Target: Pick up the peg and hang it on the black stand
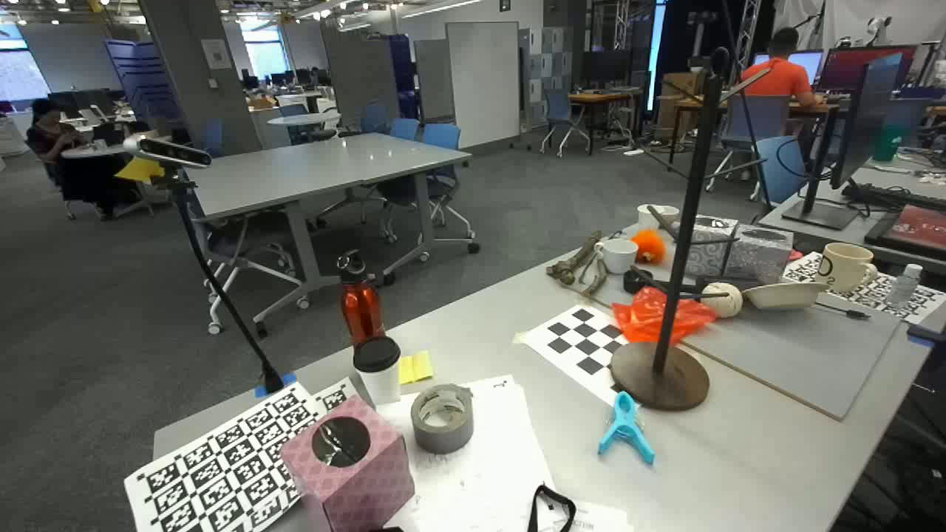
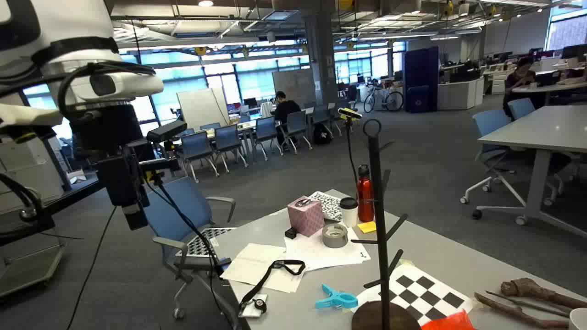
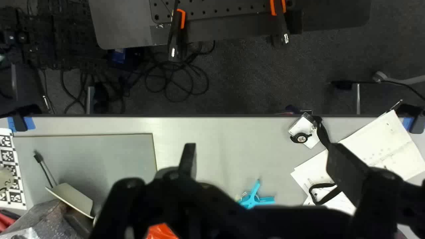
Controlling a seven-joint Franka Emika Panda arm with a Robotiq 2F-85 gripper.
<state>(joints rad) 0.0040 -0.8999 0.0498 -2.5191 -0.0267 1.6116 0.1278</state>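
Grey bench (image 1: 768,451): inward from long edge, blue peg (image 1: 625,426) just beside black stand (image 1: 686,222); my claw (image 3: 263,156) gapes wide.

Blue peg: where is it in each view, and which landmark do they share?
In an exterior view: blue peg, low, right of centre.
In an exterior view: blue peg, low, slightly right of centre.
Wrist view: blue peg, low, right of centre, partly hidden.
Shared landmark: orange-red plastic.
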